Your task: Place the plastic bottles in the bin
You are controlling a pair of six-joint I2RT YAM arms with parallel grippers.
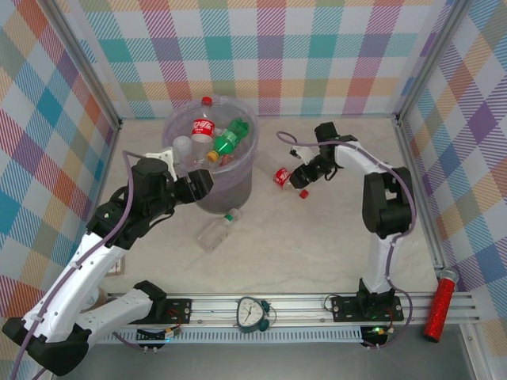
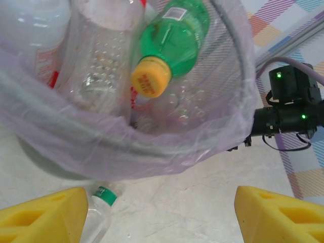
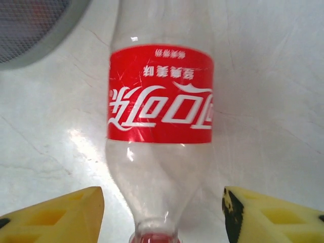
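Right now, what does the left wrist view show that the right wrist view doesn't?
Left wrist view: beyond the open left gripper, the bin holding a green bottle and clear bottles, plus a green-capped bottle lying on the table beside it. Right wrist view: a red-labelled bottle lying inside the open right gripper. Shared: the table and an open gripper.

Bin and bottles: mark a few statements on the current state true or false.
1. The green bottle lies inside the bin. True.
2. The right gripper is clamped on the red-labelled bottle. False: its fingers stand open either side of the neck.
3. A green-capped clear bottle lies on the table near the bin. True.
4. The green bottle's cap is red. False: yellow.
5. The left gripper holds a bottle. False: open, empty.
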